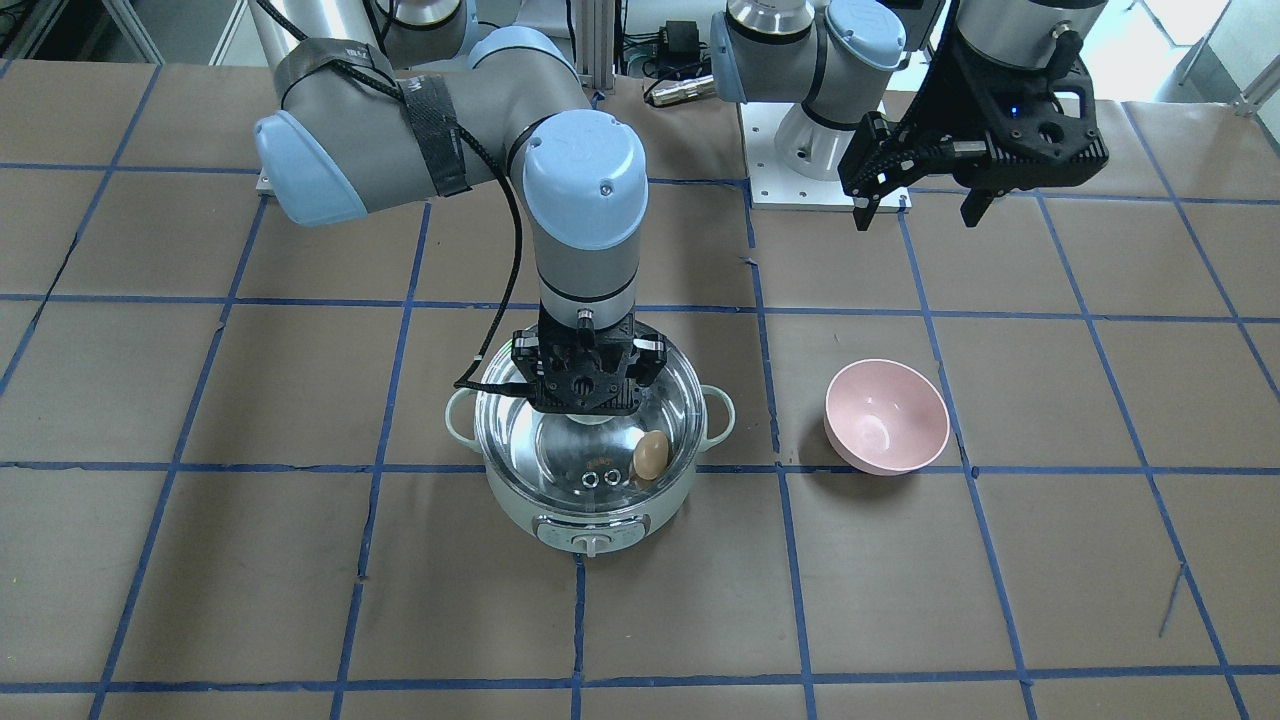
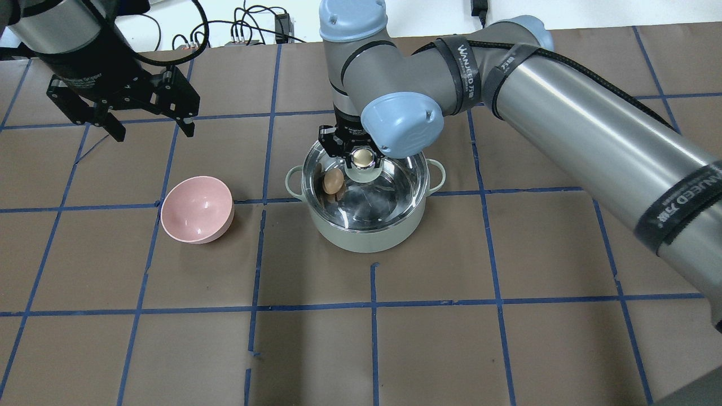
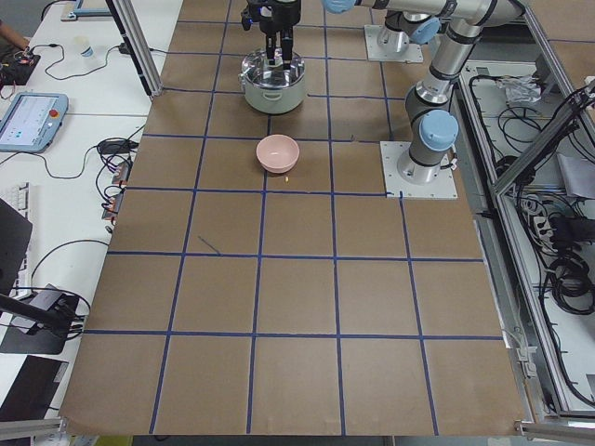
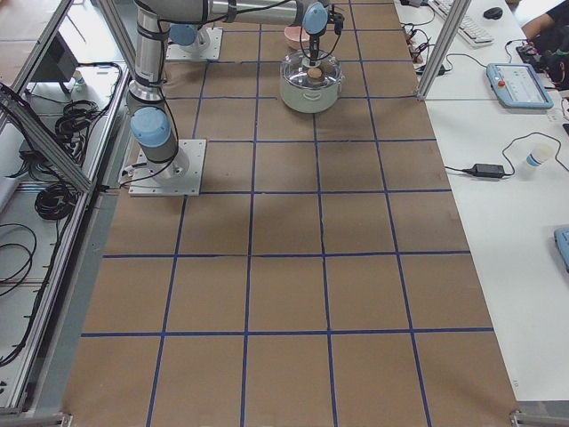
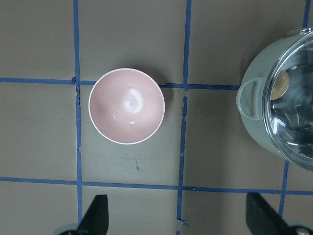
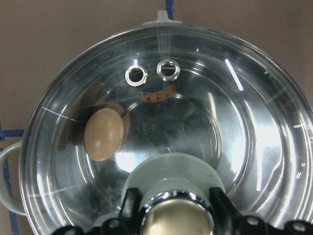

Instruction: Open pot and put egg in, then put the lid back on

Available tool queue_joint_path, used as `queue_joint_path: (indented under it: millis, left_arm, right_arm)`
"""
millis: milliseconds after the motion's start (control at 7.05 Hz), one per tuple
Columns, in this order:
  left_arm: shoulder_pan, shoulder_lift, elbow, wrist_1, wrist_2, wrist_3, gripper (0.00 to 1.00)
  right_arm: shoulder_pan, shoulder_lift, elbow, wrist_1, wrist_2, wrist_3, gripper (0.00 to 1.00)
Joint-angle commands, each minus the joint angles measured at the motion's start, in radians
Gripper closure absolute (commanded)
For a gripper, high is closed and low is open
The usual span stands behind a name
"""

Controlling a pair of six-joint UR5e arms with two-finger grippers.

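Note:
The mint-green pot (image 1: 590, 520) stands mid-table, control knob facing away from me. The clear glass lid (image 1: 560, 450) lies across its rim, two metal vent rings showing. The brown egg (image 1: 650, 457) rests inside on the steel floor, seen through the glass, also in the overhead view (image 2: 333, 180) and the right wrist view (image 6: 102, 133). My right gripper (image 2: 361, 155) points straight down over the pot, its fingers opening on either side of the lid's centre knob (image 6: 173, 218). My left gripper (image 1: 915, 210) hangs open and empty, high above the table beyond the bowl.
A pink bowl (image 1: 886, 415) sits empty on the table beside the pot, on my left; the left wrist view (image 5: 126, 105) shows it right below. The right arm's elbow hangs over the table behind the pot. Brown table with blue tape grid all around.

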Motion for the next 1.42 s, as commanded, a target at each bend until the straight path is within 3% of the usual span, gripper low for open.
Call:
queue_joint_path:
  millis: [0, 284, 709, 993, 1276]
  left_arm:
    - [0.000, 0.000, 0.000, 0.000, -0.001, -0.001, 0.00]
    - [0.000, 0.000, 0.000, 0.000, -0.001, 0.000, 0.00]
    - [-0.002, 0.000, 0.000, 0.000, -0.001, -0.001, 0.00]
    - [0.000, 0.000, 0.000, 0.000, -0.001, 0.000, 0.00]
    - [0.004, 0.000, 0.001, 0.000, -0.003, 0.000, 0.00]
  right_arm:
    - [0.000, -0.007, -0.009, 0.003, -0.004, -0.002, 0.00]
    - [-0.021, -0.068, -0.021, 0.045, 0.007, -0.011, 0.00]
    - [-0.206, -0.295, -0.010, 0.329, 0.001, -0.187, 0.00]
    - [-0.340, -0.400, 0.020, 0.366, 0.010, -0.311, 0.00]
    - [-0.347, -0.422, 0.021, 0.362, 0.004, -0.347, 0.00]
